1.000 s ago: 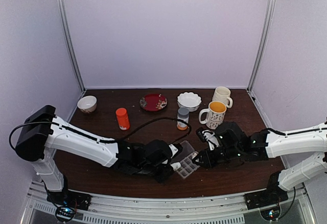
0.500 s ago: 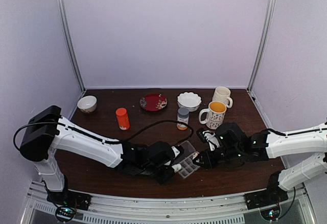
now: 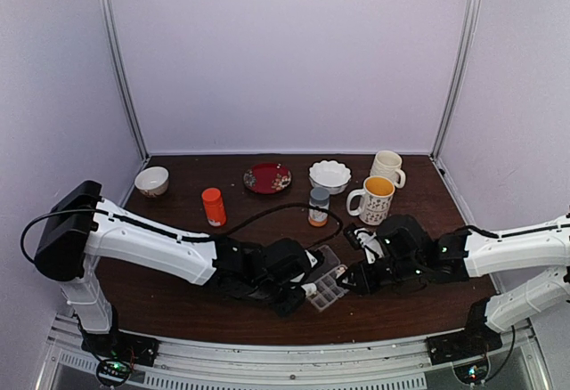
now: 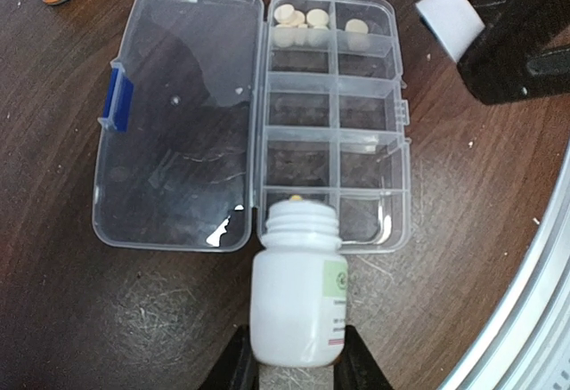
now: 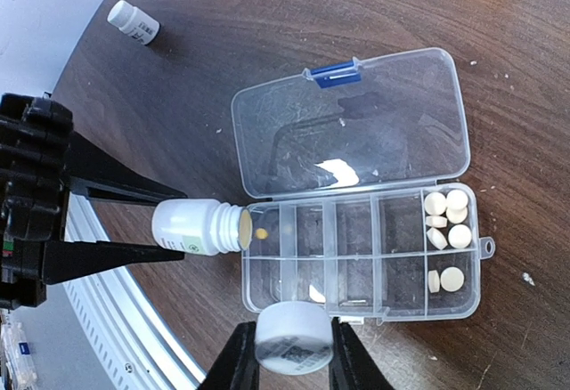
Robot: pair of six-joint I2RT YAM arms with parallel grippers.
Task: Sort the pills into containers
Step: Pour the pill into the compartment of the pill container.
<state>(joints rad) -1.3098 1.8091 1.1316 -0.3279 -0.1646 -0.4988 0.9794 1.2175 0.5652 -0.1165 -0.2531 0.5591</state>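
Observation:
The clear organiser box [image 4: 365, 167] lies open on the dark table, its lid [image 4: 178, 114] flat to the left. Several white pills [image 4: 298, 18] fill its two far compartments; the others look empty. My left gripper [image 4: 294, 359] is shut on a white bottle [image 4: 297, 292] lying tipped, its mouth at the box's near end. One tan-yellow pill [image 5: 261, 232] sits just past the mouth, over the end compartment. At the box's [image 5: 356, 230] near rim my right gripper [image 5: 287, 354] is shut on a white cap [image 5: 294, 338]. In the top view both grippers meet at the box [image 3: 328, 285].
Behind the box stand a grey-capped amber bottle [image 3: 319, 206], an orange bottle [image 3: 213, 206], a red plate [image 3: 267, 177], a white bowl [image 3: 329, 174], two mugs [image 3: 372, 199] and a small bowl [image 3: 151, 180]. A small white bottle [image 5: 134, 21] stands upright.
The left arm keeps the tipped bottle in the same place. The right arm holds still.

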